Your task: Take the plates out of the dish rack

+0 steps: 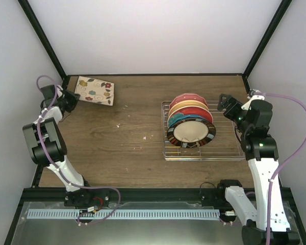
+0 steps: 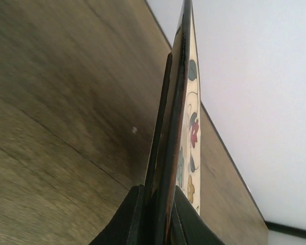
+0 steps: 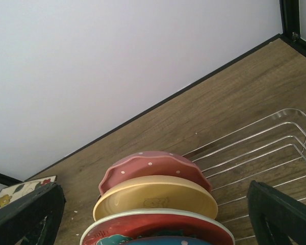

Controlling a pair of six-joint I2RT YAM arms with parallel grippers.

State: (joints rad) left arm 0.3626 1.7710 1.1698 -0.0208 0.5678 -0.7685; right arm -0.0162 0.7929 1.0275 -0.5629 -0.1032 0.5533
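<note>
Top external view: the left gripper (image 1: 73,97) sits at the far left corner of the brown wood-grain table (image 1: 127,138), pinching the left edge of the square cream plate with a floral pattern (image 1: 95,90). The left wrist view shows this plate edge-on, with the two dark fingers (image 2: 135,217) pressed against either side of its dark rim and the flowered face turned toward the white wall. Whether the plate's far edge touches the table cannot be told.

The rectangular silver wire dish rack (image 1: 229,153) stands on the right half of the table, well apart from the square plate. Five round plates stand on edge in it, packed one behind another. From the back they are the pink-red scalloped plate with white dots (image 1: 188,96), the orange-yellow plate (image 1: 189,106), the red plate (image 1: 196,113), the teal plate (image 1: 175,121) and, at the front, the cream plate with a dark striped rim (image 1: 191,132).

The right gripper (image 1: 225,103) hovers just beside the rack's far right corner, facing the row of plates. In the right wrist view its black fingers (image 3: 28,212) are spread wide with nothing between them, and the plates lie ahead.

Two small pale crumbs (image 1: 144,137) lie on the wood between the plate and the rack.
</note>
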